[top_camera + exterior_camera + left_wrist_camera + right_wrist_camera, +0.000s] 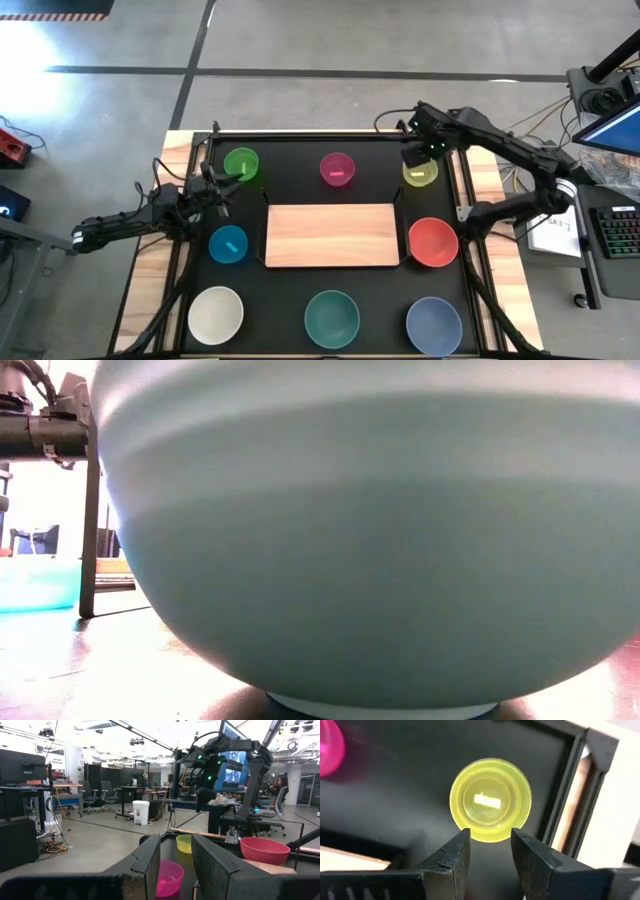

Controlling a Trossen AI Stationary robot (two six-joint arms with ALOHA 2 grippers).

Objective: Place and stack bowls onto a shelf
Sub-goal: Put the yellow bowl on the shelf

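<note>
Bowls are all still sitting on the black surface [300,160], none on the flat light-wood shelf board [331,235] in the middle. Round the board: small green plastic bowl [241,164], small magenta plastic bowl [337,169] and small yellow-green plastic bowl [421,172] along the far side, small blue plastic bowl [228,244] on the left, larger red plastic bowl [433,241] on the right, then larger white plastic bowl [216,313], larger teal plastic bowl [332,317] and larger grey-blue plastic bowl [434,324] along the near edge. Right gripper [490,842] hangs right over the yellow-green one, fingers apart with a moderate gap, holding nothing. Left gripper [222,180] sits between green and blue, fingers narrowly apart, empty too.
</note>
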